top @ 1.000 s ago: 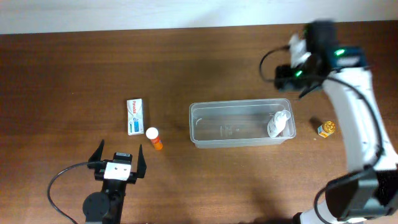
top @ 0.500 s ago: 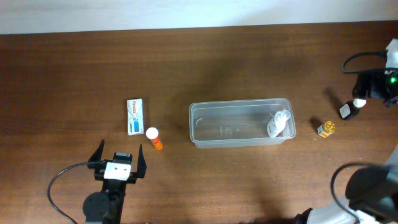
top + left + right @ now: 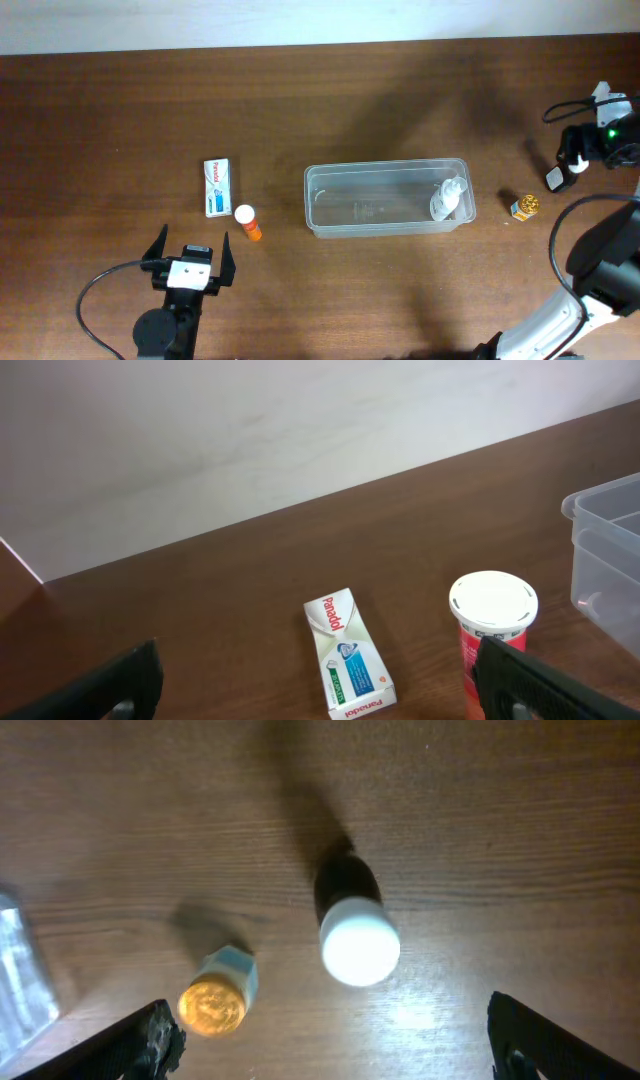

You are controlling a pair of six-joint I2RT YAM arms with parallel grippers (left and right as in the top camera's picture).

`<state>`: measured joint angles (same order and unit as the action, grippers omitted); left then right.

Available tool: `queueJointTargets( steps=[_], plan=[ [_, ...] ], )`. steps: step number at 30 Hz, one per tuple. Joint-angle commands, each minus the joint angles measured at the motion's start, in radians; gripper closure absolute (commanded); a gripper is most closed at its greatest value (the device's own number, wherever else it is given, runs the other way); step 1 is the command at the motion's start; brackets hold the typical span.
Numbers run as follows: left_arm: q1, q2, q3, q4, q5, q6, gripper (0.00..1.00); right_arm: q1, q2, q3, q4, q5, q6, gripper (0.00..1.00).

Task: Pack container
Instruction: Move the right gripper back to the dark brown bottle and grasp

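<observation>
Nearest, the left gripper sits low by the table's front edge, well left of the container and nearer than it. Its jaws are spread wide, holding nothing. Broad bare wood lies between it and the container. Just off the container's left end stands an orange tube with a white cap, apart from its side. A white-and-blue box lies flat farther left.

The container sits mid-table, long side across, with a white bottle resting in its right end. Close to the container's right is a gold-capped jar. Farther right and a little behind is a dark bottle with a white cap. The right gripper hangs over that bottle, well right of the container, its arm rising from the front right. Its jaws stand wide apart, gripping nothing. Behind the container the wood runs open to the far edge.

The left wrist view shows the box's "Panadol" print and the pale wall beyond, with just the container's corner at right. The right wrist view looks straight down on bottle and jar, both apart from the jaws, with a sliver of container at left.
</observation>
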<state>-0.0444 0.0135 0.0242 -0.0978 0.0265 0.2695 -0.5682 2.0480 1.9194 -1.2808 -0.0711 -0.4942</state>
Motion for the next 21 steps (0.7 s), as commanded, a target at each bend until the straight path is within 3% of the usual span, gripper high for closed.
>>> queueJointTargets(
  steps=[1,11,15,21],
  plan=[
    [0.006,-0.008,-0.005,0.0,0.011,0.001,0.01,-0.002,0.072,-0.003,0.023,0.023,-0.042,0.08],
    [0.006,-0.008,-0.005,0.0,0.011,0.001,0.01,-0.019,0.203,-0.003,0.068,0.029,-0.052,0.13],
    [0.006,-0.008,-0.005,0.0,0.011,0.001,0.01,-0.03,0.216,-0.003,0.07,0.01,-0.052,0.21],
    [0.006,-0.008,-0.005,0.0,0.011,0.001,0.01,-0.031,0.217,-0.003,0.071,-0.032,-0.052,0.44]
  ],
)
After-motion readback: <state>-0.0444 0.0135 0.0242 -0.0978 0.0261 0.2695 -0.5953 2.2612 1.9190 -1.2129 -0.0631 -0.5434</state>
